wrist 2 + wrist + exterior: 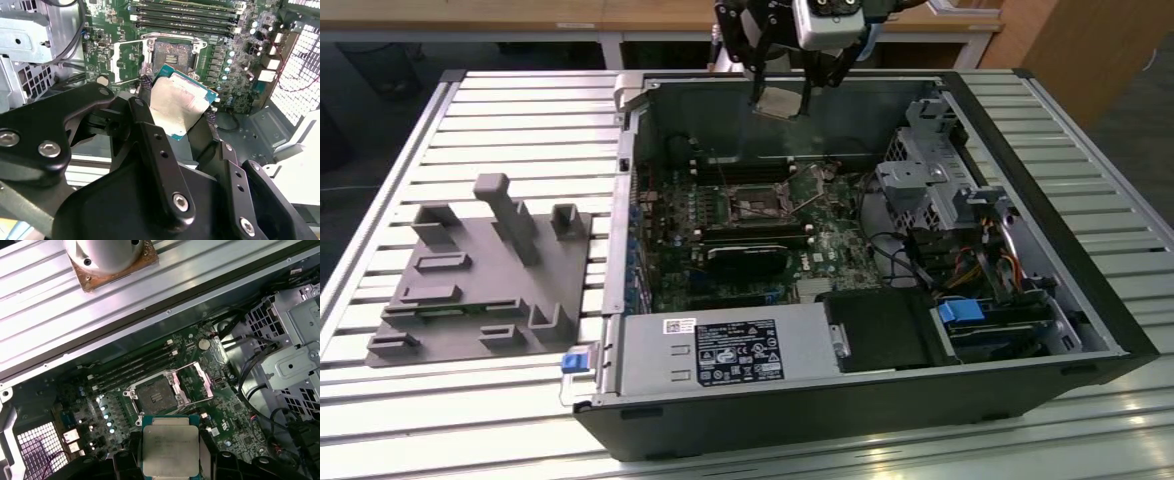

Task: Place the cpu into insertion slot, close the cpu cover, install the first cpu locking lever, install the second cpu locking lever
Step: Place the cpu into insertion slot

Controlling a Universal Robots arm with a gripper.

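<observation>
My gripper [781, 92] hangs over the far wall of the open computer case [1067, 300], shut on the cpu [781, 101], a small square chip with a pale silver top. In both wrist views the cpu [177, 105] [169, 450] sits between the black fingers [145, 87], held by two opposite edges, well above the board. The insertion slot [758, 204] [172, 52] [155, 396] lies bare on the green motherboard, its dark centre showing. The cpu cover [131, 61] [196, 384], a silver frame, is flipped open beside the slot.
Memory slots [185, 15] run along one side of the socket. A black block [747, 255], a power supply [720, 350] and a drive cage [934, 175] with cables fill the case. A grey fixture [480, 270] stands on the slatted table at the exterior view's left.
</observation>
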